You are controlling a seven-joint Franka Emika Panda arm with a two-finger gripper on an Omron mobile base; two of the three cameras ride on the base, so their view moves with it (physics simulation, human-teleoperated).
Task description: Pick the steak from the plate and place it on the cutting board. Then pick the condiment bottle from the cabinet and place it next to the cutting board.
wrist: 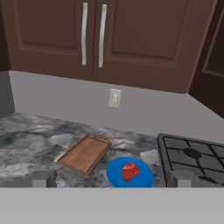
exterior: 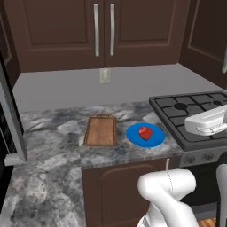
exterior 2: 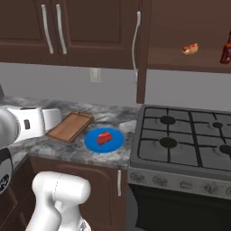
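Dark brown cabinet (exterior: 88, 31) doors line the wall above a grey marbled tabletop (exterior: 48, 133), with a black stove (exterior 2: 189, 140) to the right. On the tabletop we see the cutting board (exterior: 100, 130) just left of the blue plate (exterior: 155, 138), close beside it but apart. The steak (exterior: 145, 132) lies near the plate's middle, a small chunk with no clear long axis. Our hand (wrist: 111, 178) hangs released, fingertips (wrist: 43, 179) spread wide, well back from the plate; the steak lies ahead and below, almost centred between them, so we judge a forward, downward reach comes next. The condiment bottle (exterior 2: 226, 49) waits on the open shelf over the stove.
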